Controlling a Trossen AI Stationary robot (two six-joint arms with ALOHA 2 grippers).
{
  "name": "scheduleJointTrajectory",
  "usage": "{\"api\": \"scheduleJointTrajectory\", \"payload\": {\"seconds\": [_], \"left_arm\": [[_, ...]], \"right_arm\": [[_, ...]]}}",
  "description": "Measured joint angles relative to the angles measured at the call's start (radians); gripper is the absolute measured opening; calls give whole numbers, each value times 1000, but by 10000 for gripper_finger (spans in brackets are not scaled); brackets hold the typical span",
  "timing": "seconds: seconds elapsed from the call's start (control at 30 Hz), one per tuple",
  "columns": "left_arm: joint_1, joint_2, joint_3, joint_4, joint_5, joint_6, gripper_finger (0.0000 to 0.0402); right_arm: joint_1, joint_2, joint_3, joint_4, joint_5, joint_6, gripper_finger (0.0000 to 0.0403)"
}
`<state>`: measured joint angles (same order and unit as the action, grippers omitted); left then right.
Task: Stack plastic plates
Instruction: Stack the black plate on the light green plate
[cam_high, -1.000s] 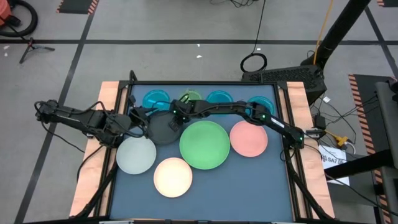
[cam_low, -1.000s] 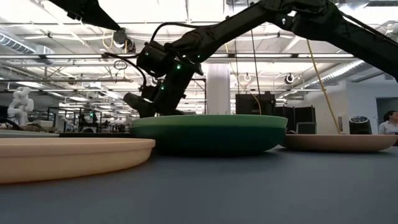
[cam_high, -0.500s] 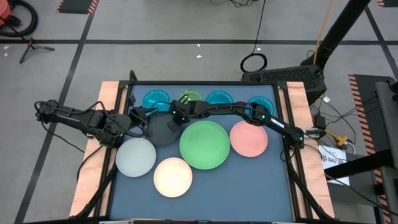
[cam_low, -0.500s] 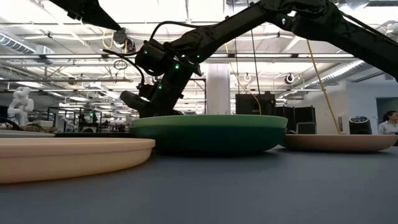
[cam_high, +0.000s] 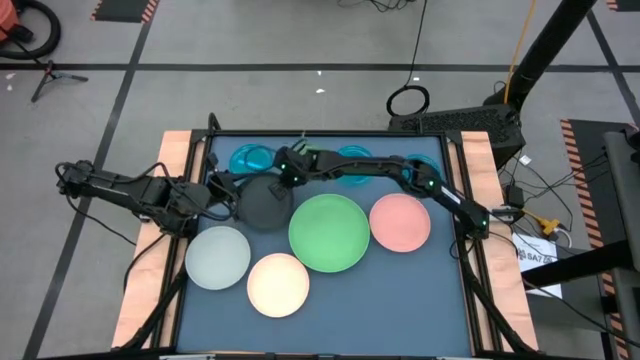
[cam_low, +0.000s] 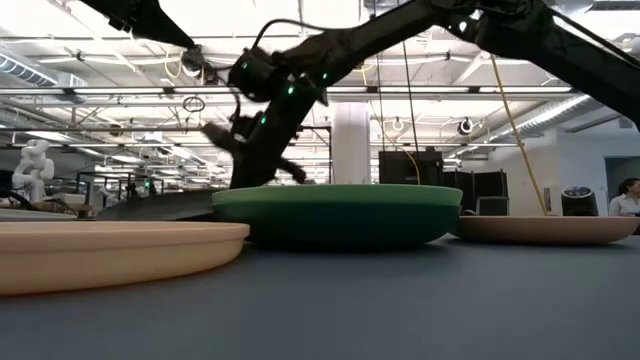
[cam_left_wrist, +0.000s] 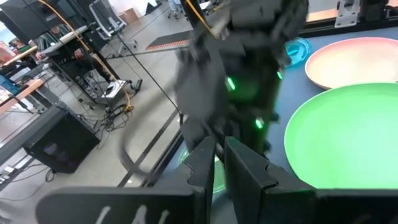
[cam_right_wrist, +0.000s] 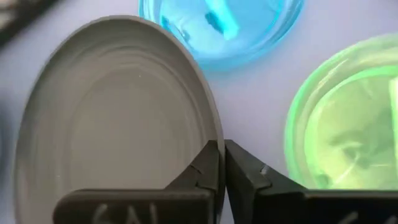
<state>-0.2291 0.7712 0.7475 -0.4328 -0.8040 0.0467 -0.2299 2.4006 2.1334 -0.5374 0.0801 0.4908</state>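
The dark grey plate (cam_high: 265, 205) sits tilted at the table's far left, with my right gripper (cam_right_wrist: 219, 146) shut on its rim. My left gripper (cam_high: 228, 186) hovers slightly open above the plate's left side, touching nothing. A light green plate (cam_high: 328, 232) lies in a dark green one (cam_low: 335, 220) at the centre. The pink plate (cam_high: 400, 222) is to the right, the cream plate (cam_high: 278, 284) near the front and the pale grey plate (cam_high: 219, 252) at the left. Small cyan plates (cam_high: 250, 158) and a lime one (cam_right_wrist: 342, 118) line the far edge. My right gripper pinches the dark grey plate's rim (cam_right_wrist: 210, 134) on its far right side, one finger on the inner face and one outside the rim. The fingers slant down from the table's far right. The held edge is raised; the opposite edge (cam_low: 110, 215) rests on the table.
Raised wooden rails (cam_high: 180, 150) border the table at left and right. The green stack's rim stands close beside the tilted plate. A person (cam_low: 628, 195) is far off in the room behind.
My right gripper has taken hold of the dark grey plate's far right rim and gone up. The plate lay flat before and is now tipped: the held edge is lifted and the opposite edge stays on the table.
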Motion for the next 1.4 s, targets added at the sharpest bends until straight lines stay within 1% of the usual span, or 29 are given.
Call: {"api": "scheduleJointTrajectory", "payload": {"seconds": [0.23, 0.37, 0.43, 0.6, 0.67, 0.9, 1.13, 1.27, 1.33, 1.4], "left_arm": [[0, 0, 1, 22, 0, -13, 47], [-2, -1, 20, 15, 0, -51, 47], [-3, 0, 21, 12, 0, -58, 47], [-19, 0, 21, 2, 0, -57, 47], [-24, 0, 21, 1, 0, -57, 47], [-43, 0, 21, 0, 0, -71, 47], [-68, 0, 21, -10, 0, -88, 47], [-82, 0, 21, -13, 0, -99, 47], [-89, 0, 21, -13, 0, -101, 47], [-95, 0, 21, -13, 1, -103, 47]], "right_arm": [[-19, -113, 0, -85, 3, -53, 8], [-22, -178, 0, -200, 5, -92, 8], [-21, -208, 0, -284, 20, -109, 8], [18, -280, 0, -513, 73, -127, 7], [42, -308, 0, -587, 77, -140, 6], [126, -337, 0, -724, 81, -140, 6], [175, -350, -1, -815, 152, -125, 5], [183, -387, -4, -834, 180, -124, 5], [184, -419, -38, -811, 189, -122, 5], [185, -467, -114, -754, 191, -122, 5]]}}
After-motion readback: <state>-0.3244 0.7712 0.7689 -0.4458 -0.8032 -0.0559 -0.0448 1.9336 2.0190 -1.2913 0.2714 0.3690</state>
